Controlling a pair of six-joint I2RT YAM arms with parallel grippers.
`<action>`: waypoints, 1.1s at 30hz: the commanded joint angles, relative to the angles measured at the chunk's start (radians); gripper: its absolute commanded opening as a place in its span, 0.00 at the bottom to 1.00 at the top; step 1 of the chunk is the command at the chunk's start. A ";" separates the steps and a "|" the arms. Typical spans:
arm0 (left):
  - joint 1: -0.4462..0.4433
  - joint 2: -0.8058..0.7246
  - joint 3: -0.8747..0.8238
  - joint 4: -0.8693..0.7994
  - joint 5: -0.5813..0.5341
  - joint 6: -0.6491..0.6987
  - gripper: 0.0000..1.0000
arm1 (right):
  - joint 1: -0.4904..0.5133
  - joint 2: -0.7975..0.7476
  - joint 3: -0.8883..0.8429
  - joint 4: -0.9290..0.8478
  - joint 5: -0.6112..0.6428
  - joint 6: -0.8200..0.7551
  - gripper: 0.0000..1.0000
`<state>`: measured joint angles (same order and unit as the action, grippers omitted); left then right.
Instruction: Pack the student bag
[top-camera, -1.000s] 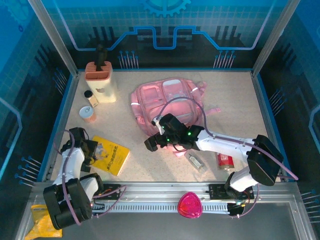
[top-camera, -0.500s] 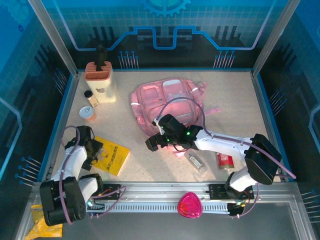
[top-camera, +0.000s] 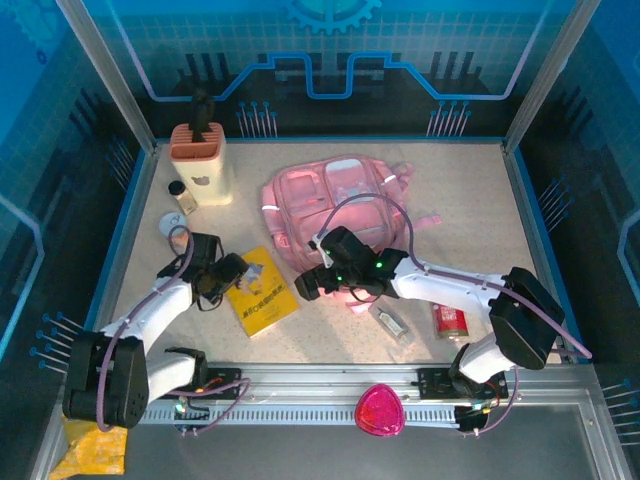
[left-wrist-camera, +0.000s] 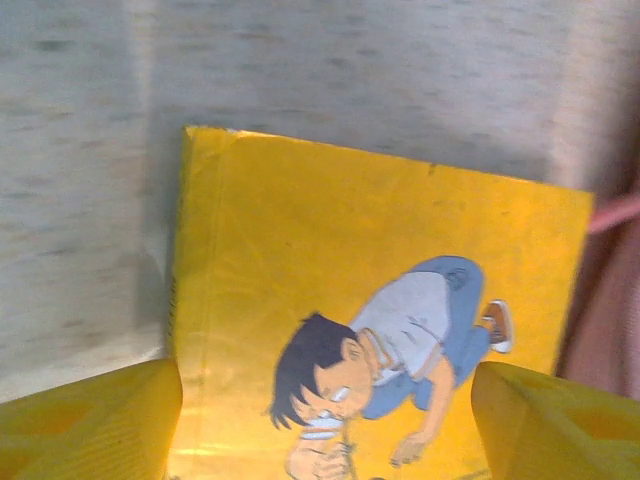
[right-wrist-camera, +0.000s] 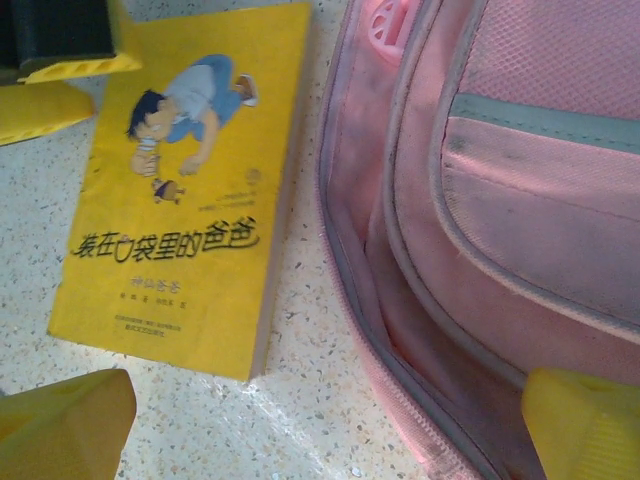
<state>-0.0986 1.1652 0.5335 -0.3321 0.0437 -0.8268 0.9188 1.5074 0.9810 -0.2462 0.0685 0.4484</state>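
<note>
The student bag (top-camera: 335, 200) is a large pink backpack lying flat at the table's middle back; its zipped edge (right-wrist-camera: 500, 200) takes up the right side of the right wrist view. A yellow book (top-camera: 265, 300) with a cartoon boy lies flat just left of it. My left gripper (top-camera: 232, 272) sits over the book's upper-left end, open, its yellow fingers wide apart either side of the cover (left-wrist-camera: 380, 250). I cannot tell whether they touch it. My right gripper (top-camera: 305, 287) hovers open at the bag's lower-left edge, with bare table between book (right-wrist-camera: 190, 200) and bag beneath it (right-wrist-camera: 325, 410).
A cream and peach holder (top-camera: 205, 160), a small bottle (top-camera: 183, 197) and a round lid (top-camera: 172, 222) stand at the back left. A clear bottle (top-camera: 390, 322) and a red can (top-camera: 450, 322) lie under the right arm. A magenta rounded object (top-camera: 380, 410) rests on the front rail.
My left gripper has swung right and away from the near edge, and the yellow book has slid right with it and turned, ending close to the bag. The right arm has barely moved.
</note>
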 joint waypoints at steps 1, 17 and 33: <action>-0.025 0.038 0.052 0.049 0.061 0.065 0.76 | -0.014 -0.005 0.001 -0.002 -0.056 0.031 1.00; -0.026 -0.190 0.023 -0.231 -0.055 0.134 0.77 | 0.102 0.275 0.188 -0.071 -0.069 0.268 0.82; -0.023 -0.210 -0.034 -0.247 -0.086 0.127 0.80 | 0.169 0.451 0.307 -0.091 -0.021 0.306 0.73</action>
<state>-0.1192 0.9447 0.5056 -0.5407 -0.0044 -0.7219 1.0519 1.9301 1.2438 -0.3000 0.0296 0.7444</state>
